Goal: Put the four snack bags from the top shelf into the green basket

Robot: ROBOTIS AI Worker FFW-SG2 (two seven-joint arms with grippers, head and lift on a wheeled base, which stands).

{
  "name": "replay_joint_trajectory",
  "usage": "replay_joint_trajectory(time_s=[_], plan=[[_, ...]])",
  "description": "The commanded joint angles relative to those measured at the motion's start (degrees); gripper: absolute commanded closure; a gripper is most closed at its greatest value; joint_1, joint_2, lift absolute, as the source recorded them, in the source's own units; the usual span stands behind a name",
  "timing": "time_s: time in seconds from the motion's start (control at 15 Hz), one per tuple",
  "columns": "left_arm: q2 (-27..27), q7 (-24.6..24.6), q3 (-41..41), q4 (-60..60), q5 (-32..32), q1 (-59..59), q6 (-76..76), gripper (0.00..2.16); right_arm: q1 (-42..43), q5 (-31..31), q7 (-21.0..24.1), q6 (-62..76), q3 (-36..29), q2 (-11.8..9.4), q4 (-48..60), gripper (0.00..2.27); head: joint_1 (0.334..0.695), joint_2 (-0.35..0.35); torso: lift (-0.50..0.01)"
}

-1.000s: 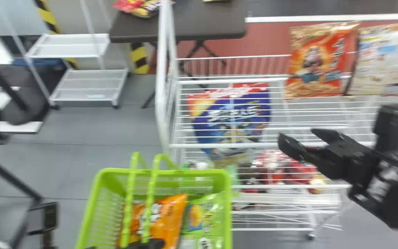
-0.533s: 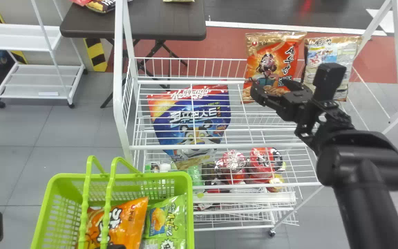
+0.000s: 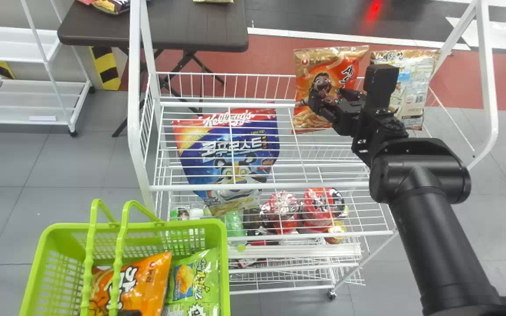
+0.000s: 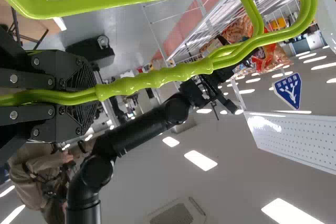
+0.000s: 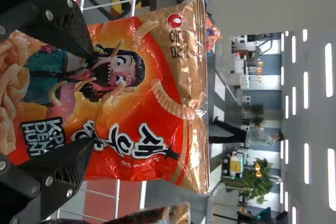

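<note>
An orange-and-gold snack bag (image 5: 163,93) stands upright toward the rear of the top shelf (image 3: 222,104), its broad printed front facing the robot, which should suit a grip from the sides. The right gripper (image 5: 93,97) is right at that front, its two black fingers apart, both in front of the bag; whether they touch it cannot be told. The bag looks plump and glossy, with a flat gold seal along its top, a cartoon face with a wide-open mouth, and pictured curled snacks. The film is soft and slick, so a shallow pinch could slip; the fingers probably need to come well around it before closing. Just beside it, on the robot's right, stands a pale, gold-topped bag (image 3: 411,94), also upright. Nearer the robot and to its left is the green basket (image 3: 182,224), with an orange bag (image 3: 145,281) and a green bag (image 3: 198,274) inside. The left gripper (image 4: 89,95) is clamped on the basket's paired handles (image 4: 152,78), likely to keep it steady beside the rack for the next drop. Farther back, beyond the rack, is a dark table (image 3: 182,26).
</note>
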State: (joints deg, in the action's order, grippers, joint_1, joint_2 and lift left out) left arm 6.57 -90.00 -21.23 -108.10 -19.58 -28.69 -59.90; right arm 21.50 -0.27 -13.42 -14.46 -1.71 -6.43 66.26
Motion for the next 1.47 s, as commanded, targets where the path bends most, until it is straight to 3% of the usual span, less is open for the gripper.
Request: replay_joint_trajectory(time_s=[0.0,0.07,0.4,0.6,0.8,1.0,1.13,1.33,1.4], plan=[[0.1,-0.6,0.0,0.5,0.0,0.3,0.0,2.15,0.8,0.8,1.3,-2.7,0.6,0.1,-0.6,2.16,0.695,-0.118,0.000],[0.1,-0.6,0.0,0.7,0.0,0.3,0.0,2.15,0.8,1.0,1.6,-3.3,0.6,0.3,-0.6,2.25,0.695,-0.118,0.000],[0.1,-0.6,-0.6,1.0,-0.2,0.2,0.0,2.15,-2.8,-0.5,1.6,-2.5,-0.4,0.3,4.1,2.25,0.695,-0.121,0.000],[0.1,-0.6,-0.7,1.0,-0.3,0.0,0.0,2.15,-12.5,-4.2,0.6,-8.0,-0.6,0.2,22.2,2.25,0.695,-0.116,0.000],[0.1,-0.6,-0.7,1.1,-0.3,0.1,0.0,2.15,-25.2,-9.4,0.5,-21.9,0.4,0.2,45.9,2.25,0.695,-0.096,0.000],[0.1,-0.6,-0.6,1.2,-0.3,0.2,0.0,2.15,-36.8,-14.8,0.2,-26.1,1.8,0.0,61.1,2.25,0.695,-0.045,0.000],[0.1,-0.6,-0.3,1.2,-0.2,0.4,0.0,2.15,-44.4,-19.9,-3.7,-25.9,3.4,-0.2,66.2,2.25,0.695,0.023,0.000],[0.0,-0.6,0.0,1.2,-0.1,0.6,0.0,2.15,-49.5,-24.6,-9.1,-25.8,7.0,-0.5,67.0,2.25,0.695,0.114,0.000],[0.0,-0.6,0.0,1.2,-0.1,0.6,0.0,2.15,-49.5,-25.3,-11.0,-25.8,9.1,-0.5,65.0,2.25,0.695,0.183,0.000]])
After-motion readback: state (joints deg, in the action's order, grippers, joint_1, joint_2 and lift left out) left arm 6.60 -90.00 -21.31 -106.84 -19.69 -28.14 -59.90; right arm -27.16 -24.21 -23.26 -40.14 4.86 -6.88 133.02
